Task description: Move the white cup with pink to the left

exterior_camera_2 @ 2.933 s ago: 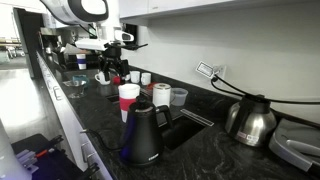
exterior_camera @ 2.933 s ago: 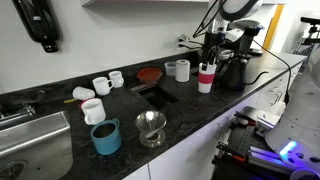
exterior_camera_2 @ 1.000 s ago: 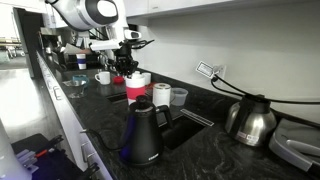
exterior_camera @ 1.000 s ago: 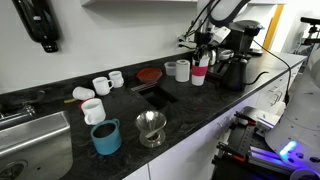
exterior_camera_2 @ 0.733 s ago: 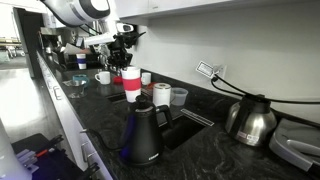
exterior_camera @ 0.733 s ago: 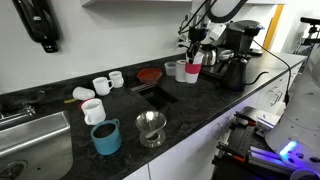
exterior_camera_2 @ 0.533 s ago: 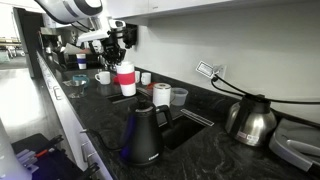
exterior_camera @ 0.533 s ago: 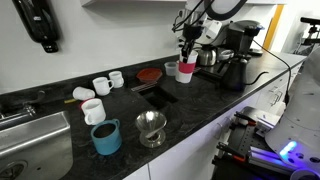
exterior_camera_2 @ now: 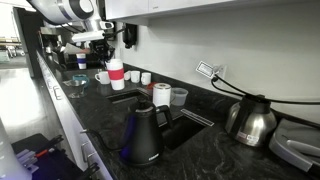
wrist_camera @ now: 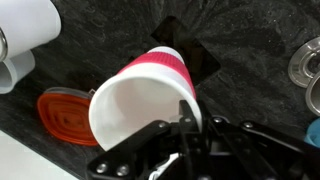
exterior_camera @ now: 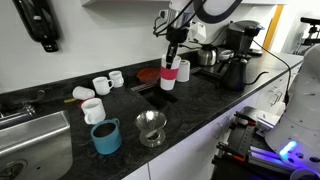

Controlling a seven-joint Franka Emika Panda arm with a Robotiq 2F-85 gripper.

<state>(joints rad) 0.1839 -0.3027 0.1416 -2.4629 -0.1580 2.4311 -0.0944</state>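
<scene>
Rim of the white cup with pink [exterior_camera: 170, 76] is pinched by the gripper [exterior_camera: 172, 61]. In the wrist view the jaws stand one inside the cup and one outside, pressed onto the cup wall. The cup hangs under the gripper, over the black counter [exterior_camera: 200, 110]. Whether its bottom touches the counter, I cannot tell. In the wrist view the cup looks tilted, with its open mouth toward the camera and the pink band around the outside.

Just beside the cup a red lid [exterior_camera: 148, 73] lies flat. Near the cup's base there is a dark rectangular opening [exterior_camera: 155, 94] in the counter.

Further along the counter stand two small white mugs [exterior_camera: 101, 85], a bigger white mug [exterior_camera: 92, 110], a blue cup [exterior_camera: 106, 137] and a metal dripper [exterior_camera: 151, 128], all well apart from the held cup. A sink [exterior_camera: 30, 140] is at that end.

On the opposite side of the cup are a black kettle [exterior_camera: 233, 70] and a coffee machine [exterior_camera: 243, 38]. In an exterior view a plain white cup [exterior_camera_2: 161, 94] and a grey cup [exterior_camera_2: 179, 96] stand close together on the counter.
</scene>
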